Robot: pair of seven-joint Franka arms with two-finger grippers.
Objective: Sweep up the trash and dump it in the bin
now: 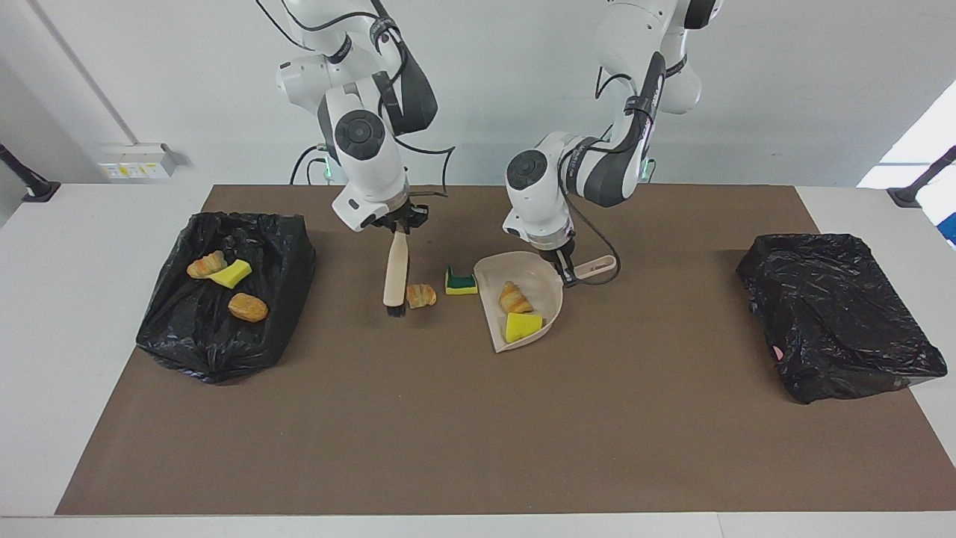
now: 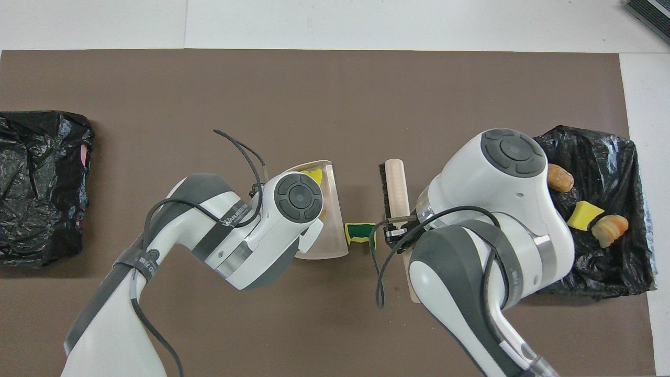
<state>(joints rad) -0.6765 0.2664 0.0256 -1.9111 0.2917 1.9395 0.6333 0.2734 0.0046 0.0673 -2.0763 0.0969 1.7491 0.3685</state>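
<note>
I am pinching the brush (image 1: 396,273) by its handle with my right gripper (image 1: 398,224), bristle end in the air above the mat, placed just beside the croissant piece (image 1: 420,295) on the side away from the dustpan (image 1: 549,308), presumably so a stroke drives it toward the pan's open mouth. My left gripper (image 1: 566,267) is clamping the dustpan handle, holding the pan flat as a catcher. A croissant piece (image 1: 514,297) and a yellow sponge (image 1: 523,326) are already lying inside it. The green-topped sponge (image 1: 461,282) is sitting between brush and pan. Three pieces are resting in the bin (image 1: 172,329) at my right arm's end; the other bin (image 1: 881,366) is showing none.
</note>
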